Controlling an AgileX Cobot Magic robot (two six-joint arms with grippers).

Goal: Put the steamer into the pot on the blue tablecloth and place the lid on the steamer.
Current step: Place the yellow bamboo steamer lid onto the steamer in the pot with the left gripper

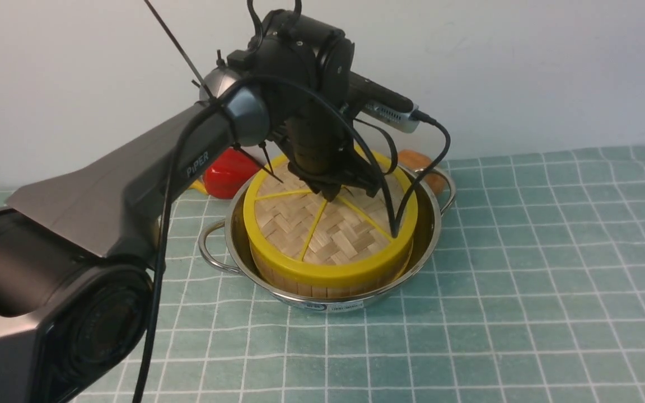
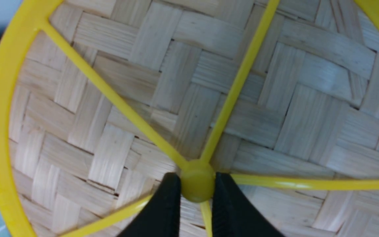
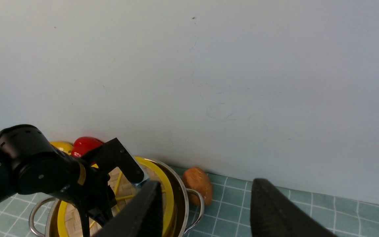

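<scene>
The pot (image 1: 430, 235) stands on the blue tablecloth (image 1: 524, 280). The steamer (image 1: 322, 286) sits inside it; only its wooden wall and yellow rim show. The lid (image 1: 322, 229) lies flat on top of the steamer and hides the contents. My left gripper (image 1: 331, 193) points down at the lid's centre. In the left wrist view its fingers (image 2: 166, 204) press both sides of the yellow knob (image 2: 197, 186), shut on it. My right gripper (image 3: 206, 184) is open and empty, held in the air to the right of the pot (image 3: 181, 197), and is out of the front view.
A red pepper (image 1: 227, 173) lies behind the pot on the left, with a yellow thing (image 3: 61, 146) beside it. A brown bun-like thing (image 1: 417, 159) lies behind the pot's right handle (image 1: 445, 187). The white wall runs close behind the pot.
</scene>
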